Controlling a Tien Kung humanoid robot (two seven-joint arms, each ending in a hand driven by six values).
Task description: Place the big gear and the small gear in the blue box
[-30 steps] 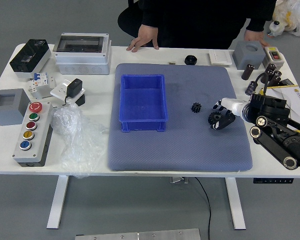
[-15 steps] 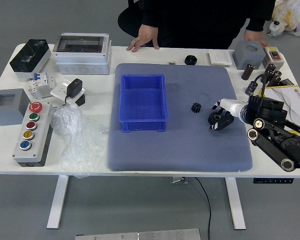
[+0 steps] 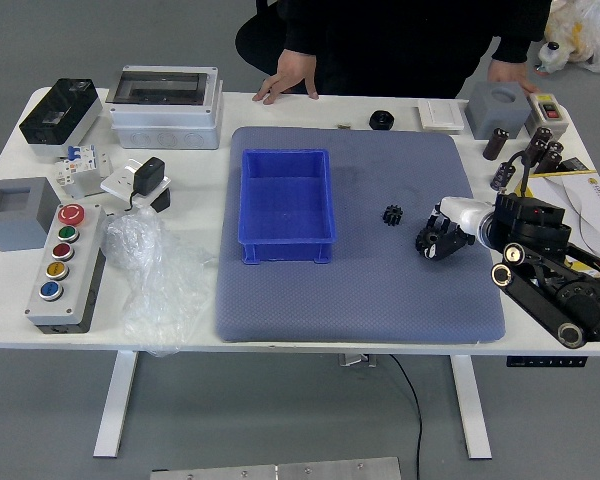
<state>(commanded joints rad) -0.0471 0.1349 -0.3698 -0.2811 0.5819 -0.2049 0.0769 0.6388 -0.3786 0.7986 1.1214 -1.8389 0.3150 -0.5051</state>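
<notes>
The right hand has closed in narrower, slanting down with fingers curled around the big gear.

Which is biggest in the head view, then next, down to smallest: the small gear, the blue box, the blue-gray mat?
1. Blue-gray mat
2. Blue box
3. Small gear

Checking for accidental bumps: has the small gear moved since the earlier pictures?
No. The small gear lies at the same spot, right of the blue box.
</notes>
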